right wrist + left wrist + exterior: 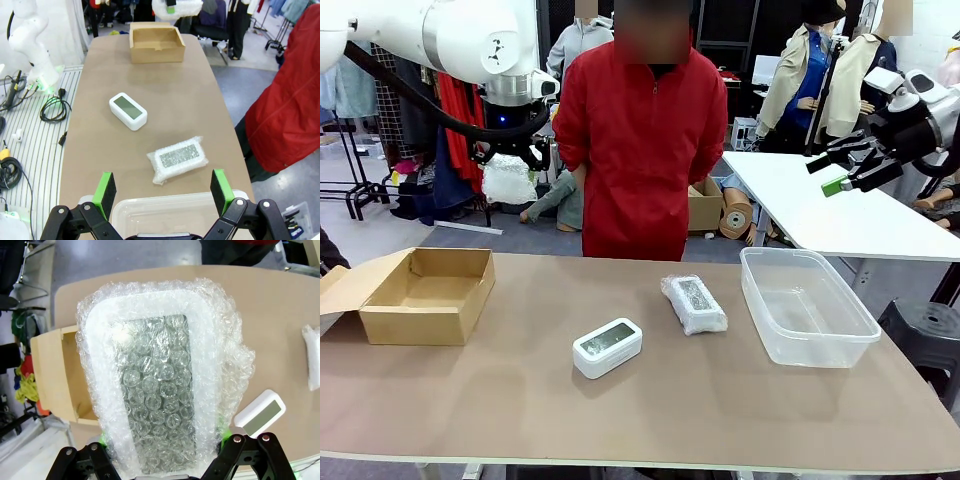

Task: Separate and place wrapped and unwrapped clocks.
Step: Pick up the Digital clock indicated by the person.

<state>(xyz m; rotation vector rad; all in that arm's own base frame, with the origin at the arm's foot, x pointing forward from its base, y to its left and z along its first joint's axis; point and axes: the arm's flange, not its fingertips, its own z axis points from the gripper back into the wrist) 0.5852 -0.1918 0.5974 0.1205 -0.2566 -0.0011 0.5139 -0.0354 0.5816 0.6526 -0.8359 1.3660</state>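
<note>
My left gripper (509, 160) hangs high above the table's left end, shut on a wrapped clock (508, 181) in bubble wrap. In the left wrist view that bundle (160, 390) stands between the fingers (235, 452), with the cardboard box (55, 375) below and to the side. A second wrapped clock (693, 303) lies at mid-table. The unwrapped clock (607, 347), white with a grey-green screen, lies nearer the front edge. My right gripper (847, 168) is open in the air at the far right, above the clear tub (165, 210), holding nothing.
An open cardboard box (420, 292) sits at the table's left end, and a clear plastic tub (807, 305) at the right. A person in a red jacket (642, 150) stands at the far side, arms behind the back. A black stool (925, 330) stands right of the table.
</note>
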